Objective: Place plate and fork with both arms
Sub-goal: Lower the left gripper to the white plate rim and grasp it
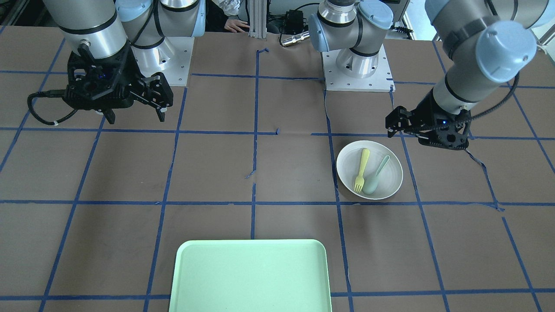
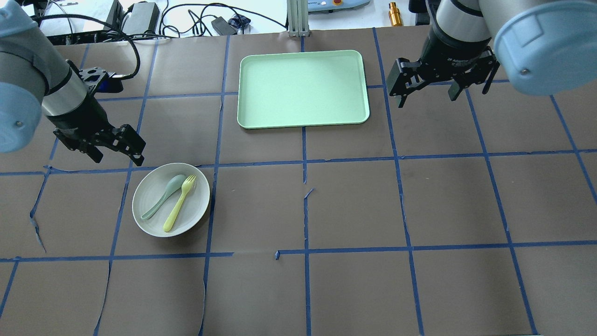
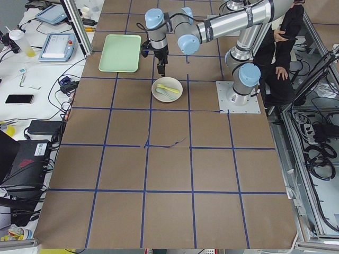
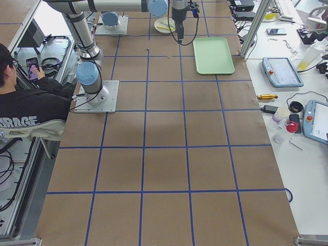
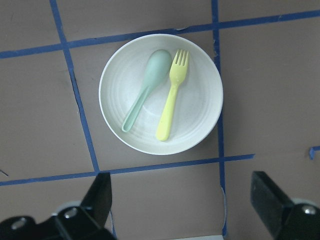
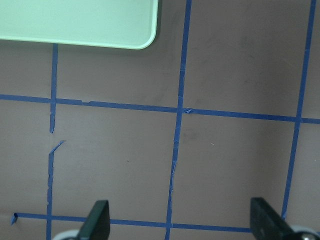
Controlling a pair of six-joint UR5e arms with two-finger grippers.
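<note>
Brown paper gridded with blue tape covers the table [image 2: 419, 210]. Seen from overhead, the plate [image 2: 191, 210] lies at eight o'clock and the tray [image 2: 303, 88] at twelve. The fork [image 2: 179, 203] and spoon [image 2: 164, 196] rest in the plate. My left claw [image 2: 119, 158] hangs spread and empty at the plate's ten o'clock. My right claw [image 2: 426, 100], also spread and empty, is at the tray's three. I judge nothing is picked yet. Next I need one claw on the plate rim and the other pinching the fork.
</note>
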